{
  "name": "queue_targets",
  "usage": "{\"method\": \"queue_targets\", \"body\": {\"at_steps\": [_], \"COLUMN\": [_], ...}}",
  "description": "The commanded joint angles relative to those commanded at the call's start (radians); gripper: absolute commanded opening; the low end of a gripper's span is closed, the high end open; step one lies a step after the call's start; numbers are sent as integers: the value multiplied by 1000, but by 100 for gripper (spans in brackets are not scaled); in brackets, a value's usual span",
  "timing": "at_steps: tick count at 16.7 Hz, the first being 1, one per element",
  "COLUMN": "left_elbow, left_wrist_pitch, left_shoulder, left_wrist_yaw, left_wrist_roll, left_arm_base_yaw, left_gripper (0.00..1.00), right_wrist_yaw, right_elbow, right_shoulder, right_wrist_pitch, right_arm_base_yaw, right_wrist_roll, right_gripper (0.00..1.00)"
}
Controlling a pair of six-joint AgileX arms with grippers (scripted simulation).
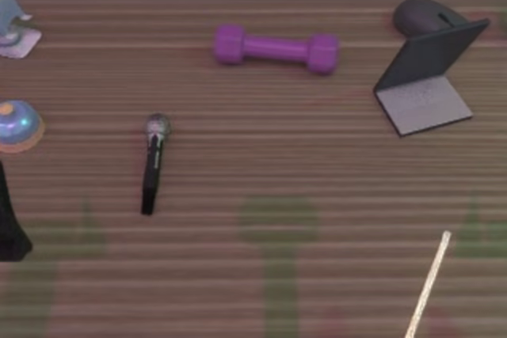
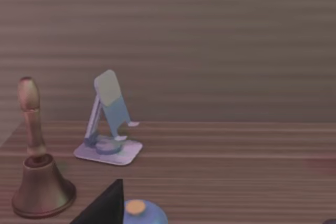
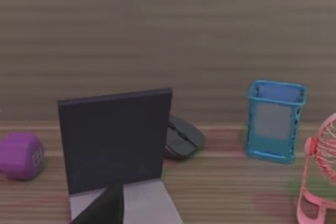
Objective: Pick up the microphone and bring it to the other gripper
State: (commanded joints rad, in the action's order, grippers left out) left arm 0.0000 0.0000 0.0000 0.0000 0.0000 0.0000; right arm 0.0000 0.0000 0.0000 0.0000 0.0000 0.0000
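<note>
So far nothing of the task is done: the left gripper (image 1: 9,231) sits at the table's (image 1: 261,172) left edge, well left of the mic (image 1: 153,162), and whether its fingers are apart I cannot tell. The mic lies flat (untouched, head toward the dumbbell (image 1: 276,47)), below and left of the dumbbell. Reach, grasp, lift and handover all remain; the right gripper (image 3: 105,205) shows only a dark tip near the laptop (image 3: 116,145), its opening unreadable too.

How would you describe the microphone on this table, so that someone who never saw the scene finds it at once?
Start at the purple dumbbell near the table's far edge. Go toward the near edge and a little left: the microphone lies there alone, flat on the wood. It is slim and black with a round silvery mesh head, unlike the thin pale stick at the near right.
</note>
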Motion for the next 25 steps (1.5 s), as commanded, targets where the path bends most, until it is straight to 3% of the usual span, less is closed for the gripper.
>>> {"method": "queue_targets", "body": {"at_steps": [4, 8, 20, 25], "left_elbow": [30, 198, 1030, 1325], "left_wrist_pitch": [-19, -121, -671, -857], "left_shoulder": [31, 219, 1437, 1826], "left_wrist_yaw": [0, -5, -32, -38], "left_wrist_roll": [-7, -44, -222, -284], "left_arm_base_yaw": [-8, -46, -241, -312], "left_gripper": [100, 100, 100, 100], "right_wrist_yaw": [0, 0, 0, 0], "right_elbow": [0, 0, 0, 0], "right_shoulder": [0, 0, 0, 0], "right_wrist_pitch": [0, 0, 0, 0], "right_arm_base_yaw": [0, 0, 0, 0], "right_wrist_roll": [0, 0, 0, 0], "right_gripper": [100, 100, 100, 100]}}
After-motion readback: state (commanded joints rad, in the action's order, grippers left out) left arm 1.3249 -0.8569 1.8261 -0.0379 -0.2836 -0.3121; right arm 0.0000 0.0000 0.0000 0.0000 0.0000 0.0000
